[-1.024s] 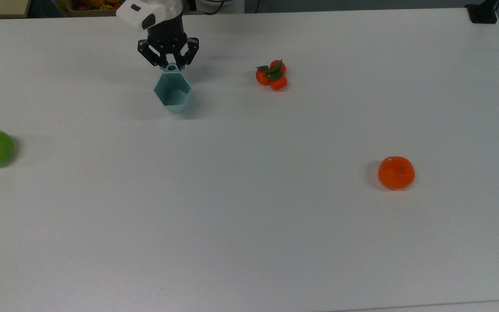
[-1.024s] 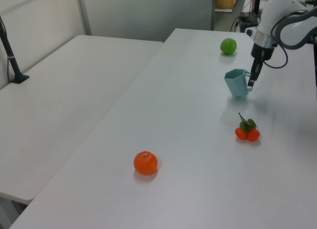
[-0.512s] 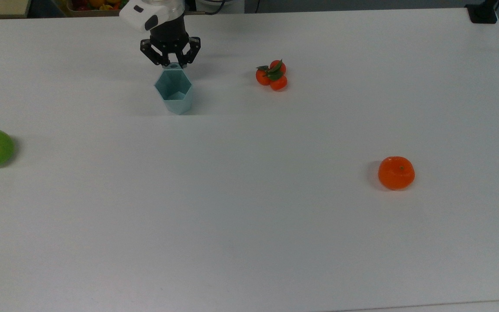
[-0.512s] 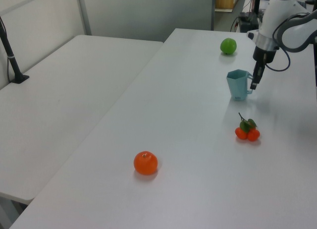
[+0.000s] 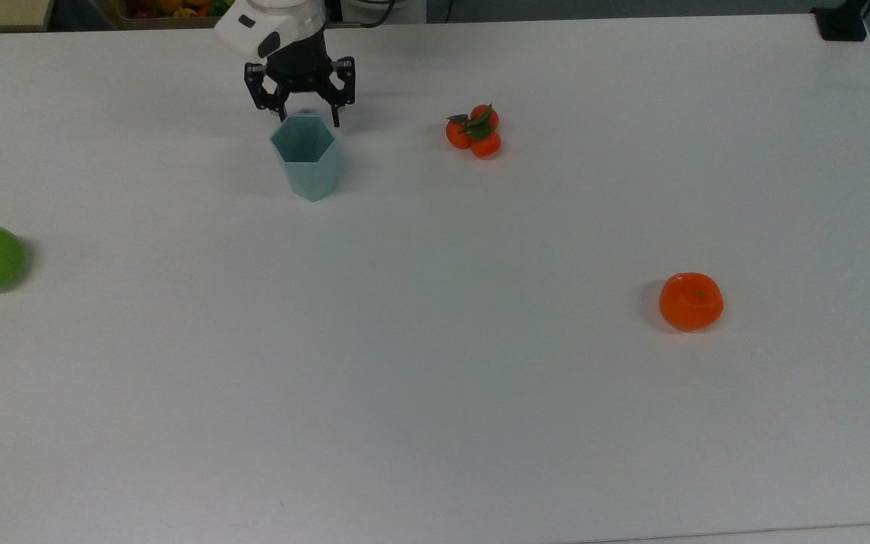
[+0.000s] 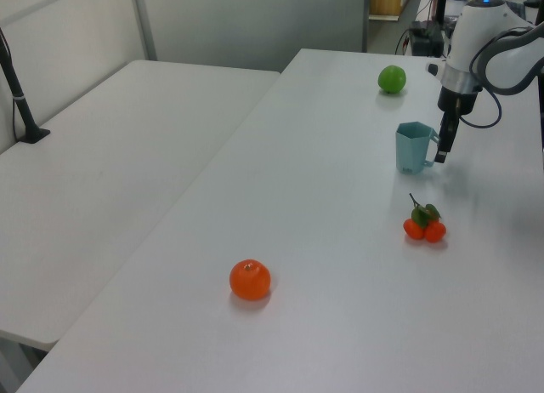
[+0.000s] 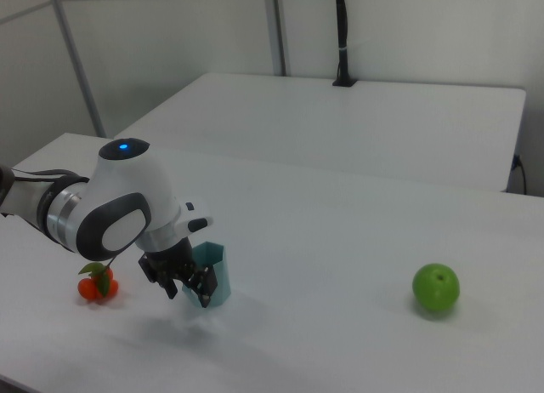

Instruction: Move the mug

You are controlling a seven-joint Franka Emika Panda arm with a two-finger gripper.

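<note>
Tilted before, faceted plastic mug [image 5: 305, 162] now stands upright, jaws parted.

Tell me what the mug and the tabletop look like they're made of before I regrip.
The mug: likely hard plastic, with flat crisp facets, even pale teal colour and a matte surface with no glassy highlights. The table: a smooth white laminate or coated board by its look, uniform with a faint sheen; what lies under the surface cannot be seen.

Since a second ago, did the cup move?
Yes. The cup was tipped and now stands upright, ending a little nearer the small oranges in the top view. The gripper has opened at its handle.
</note>
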